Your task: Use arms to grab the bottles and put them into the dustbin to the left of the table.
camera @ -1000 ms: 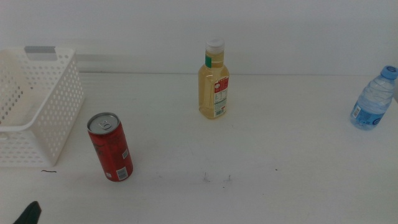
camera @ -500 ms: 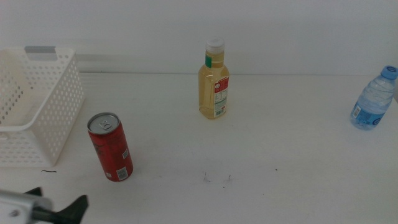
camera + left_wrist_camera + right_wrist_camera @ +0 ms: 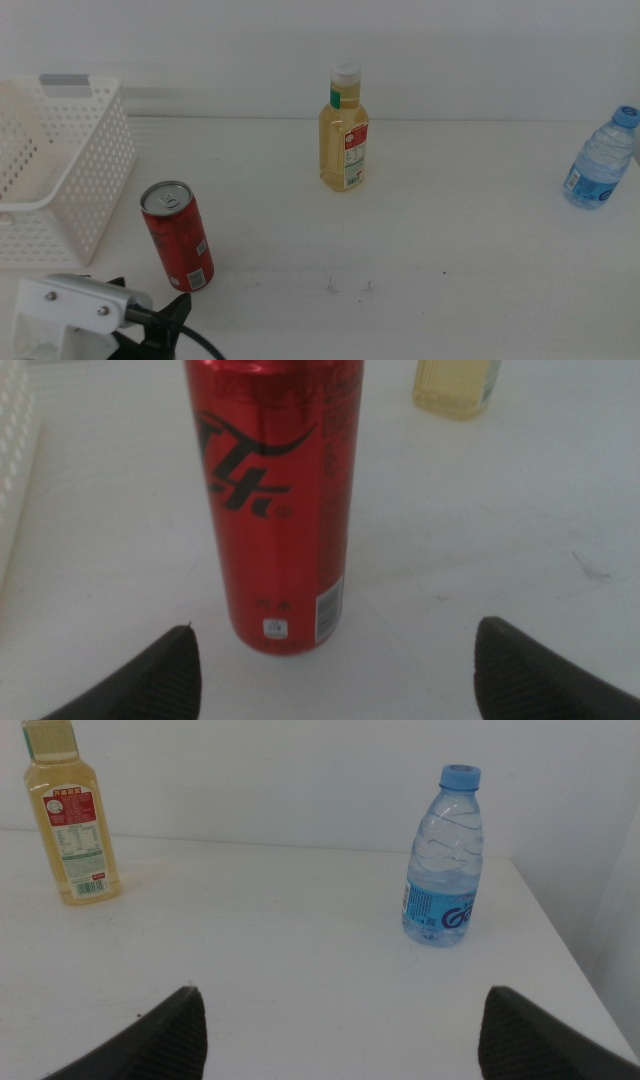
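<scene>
The red can (image 3: 177, 237) stands upright on the white table (image 3: 450, 230), just right of the white lattice dustbin (image 3: 60, 170). My left gripper (image 3: 150, 300), with a white blocky body, is at the bottom left just in front of the can. In the left wrist view the can (image 3: 275, 500) stands close ahead of the left gripper (image 3: 335, 628), whose jaws are open and empty. The yellow-liquid bottle (image 3: 345, 130) stands mid-table at the back. The blue-capped water bottle (image 3: 602, 160) stands at the far right. My right gripper (image 3: 342, 995) is open and empty, facing the water bottle (image 3: 445, 855) and the yellow bottle (image 3: 72, 820); it is out of the middle view.
The dustbin's wall (image 3: 12, 470) shows at the edge of the left wrist view beside the can. A few small dark specks (image 3: 348, 287) mark the tabletop near the front. The table's right edge (image 3: 560, 950) runs close behind the water bottle.
My left gripper has come up into the middle view from the bottom left corner and moved right and forward toward the red can. The bottles and can have not moved.
</scene>
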